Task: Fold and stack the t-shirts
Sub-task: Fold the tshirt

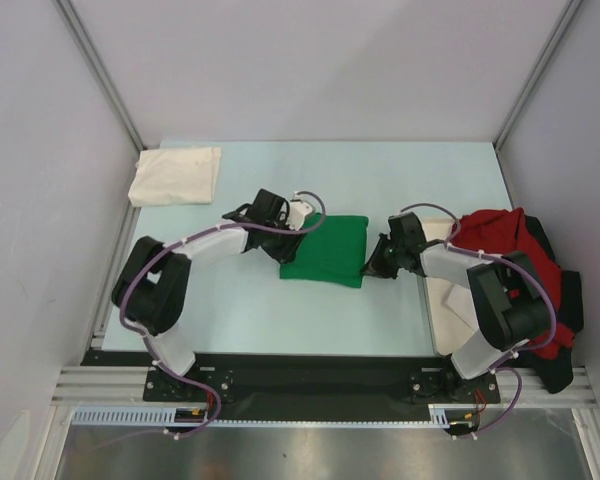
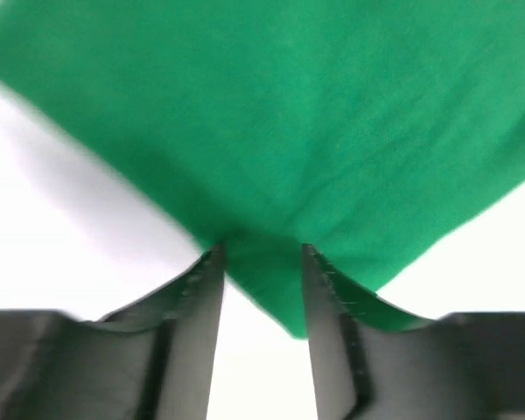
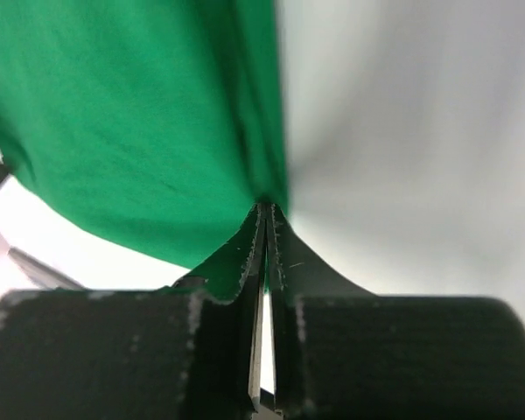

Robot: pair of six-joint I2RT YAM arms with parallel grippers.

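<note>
Green t-shirt folded small; edges roughly square.

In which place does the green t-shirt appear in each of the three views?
Top external: green t-shirt lies folded at centre.
Left wrist: green t-shirt fills the upper part.
Right wrist: green t-shirt fills the upper left.
Shared landmark: the pale table beneath it.

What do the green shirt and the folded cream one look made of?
Green t-shirt: probably soft knit cotton, matte; it puckers and drapes where pinched. Cream t-shirt: likely similar matte cloth, lying in limp folds; its weave is too small to tell.
</note>
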